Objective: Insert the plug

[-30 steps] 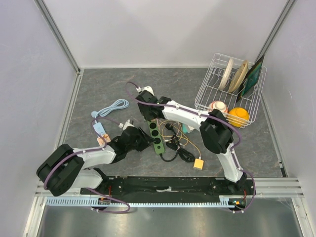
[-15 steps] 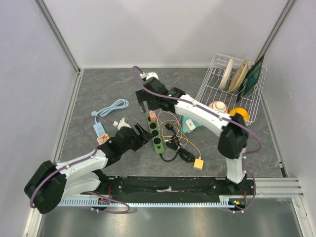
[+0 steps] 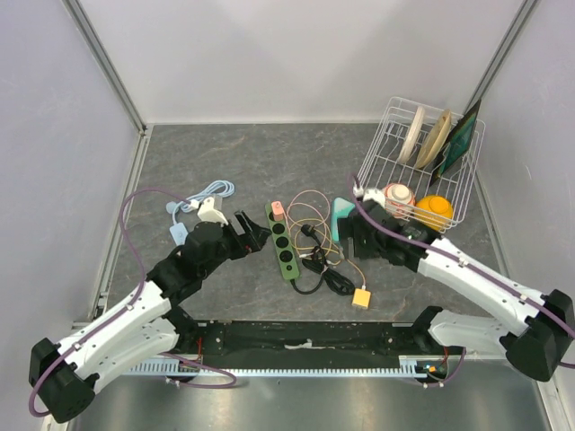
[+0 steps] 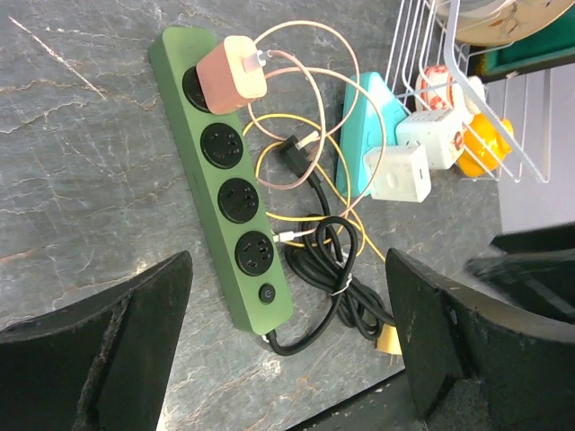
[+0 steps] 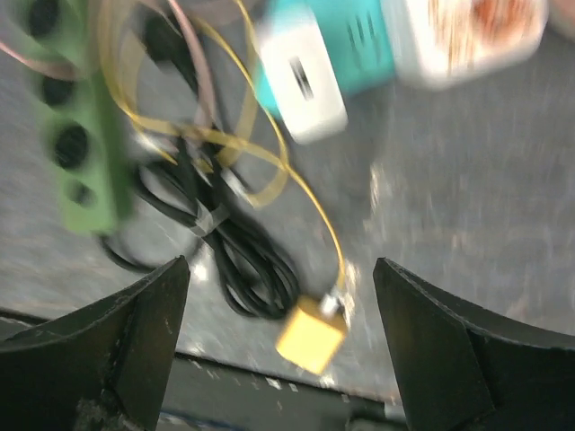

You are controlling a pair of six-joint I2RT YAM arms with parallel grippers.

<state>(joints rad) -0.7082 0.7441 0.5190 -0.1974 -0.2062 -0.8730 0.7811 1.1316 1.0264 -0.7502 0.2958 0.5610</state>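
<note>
So the pink plug (image 4: 232, 83) is sitting in the end socket of the green power strip (image 4: 225, 180), the one farthest from the arms, with its thin pinkish cord looping off to the right. The other three sockets are open. The strip lies flat mid-counter, its black cable (image 4: 332, 269) coiled up right beside it along with a yellow wire ending in a little yellow block (image 3: 361, 298). A teal gadget (image 4: 359, 135) and a white adapter (image 4: 400, 171) lie just past that, near the wire dish rack (image 3: 474, 171). The left tool (image 3: 252, 228) is just left of the strip, fingers wide apart and gripping nothing. Same for the right tool (image 5: 280, 265), spread open over the cable mess, though its view is blurry.
</note>
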